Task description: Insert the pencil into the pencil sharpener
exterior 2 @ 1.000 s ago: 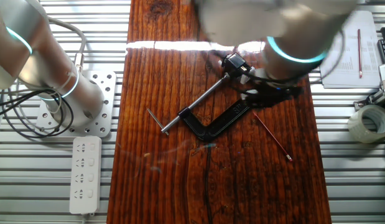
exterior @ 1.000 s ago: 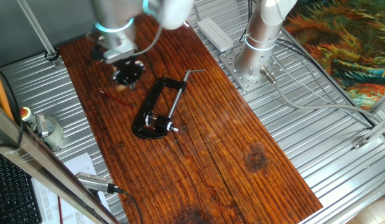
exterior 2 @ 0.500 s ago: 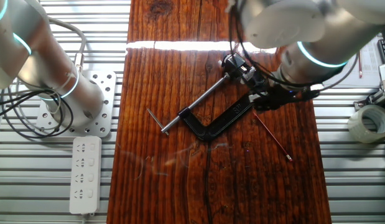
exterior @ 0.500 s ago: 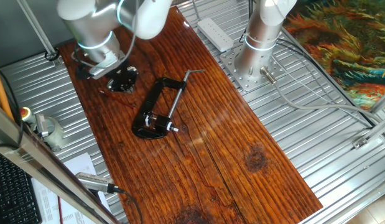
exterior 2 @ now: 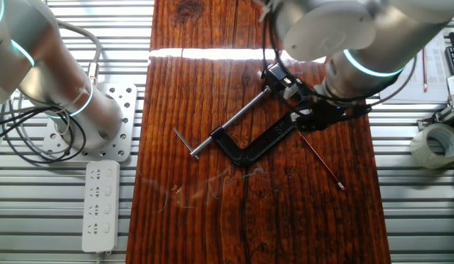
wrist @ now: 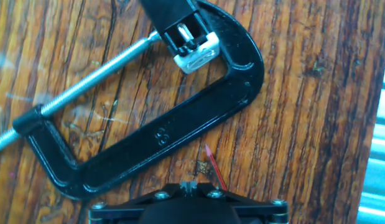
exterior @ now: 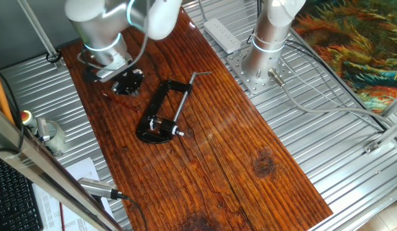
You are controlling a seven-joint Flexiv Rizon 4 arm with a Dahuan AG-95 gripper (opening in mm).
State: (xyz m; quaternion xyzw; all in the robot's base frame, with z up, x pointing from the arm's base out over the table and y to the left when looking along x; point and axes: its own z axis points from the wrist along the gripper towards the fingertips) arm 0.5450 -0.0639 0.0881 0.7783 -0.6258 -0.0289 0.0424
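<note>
The pencil point(exterior 2: 320, 161) is a thin dark-red stick lying flat on the wooden board, right of the clamp. In the hand view its red end point(wrist: 215, 169) shows just right of my fingertips. The pencil sharpener point(wrist: 191, 42) is a small dark block with a silvery piece, held in the jaws of the black C-clamp point(wrist: 161, 134). It also shows in the fixed views point(exterior 2: 276, 75) point(exterior: 161, 124). My gripper point(wrist: 191, 185) point(exterior 2: 312, 121) point(exterior: 126, 82) hangs low over the pencil's end nearest the clamp. Its fingertips are together with nothing between them.
The C-clamp's silver screw rod point(exterior 2: 230, 125) runs out to the left across the wooden board point(exterior 2: 285, 220). A second arm's base point(exterior 2: 102, 121) and a white power strip point(exterior 2: 100, 205) stand off the board's left side. A tape roll point(exterior 2: 436, 143) sits off the right side.
My arm has barely moved and is still over the pencil's end by the clamp. Pencil and clamp have not moved.
</note>
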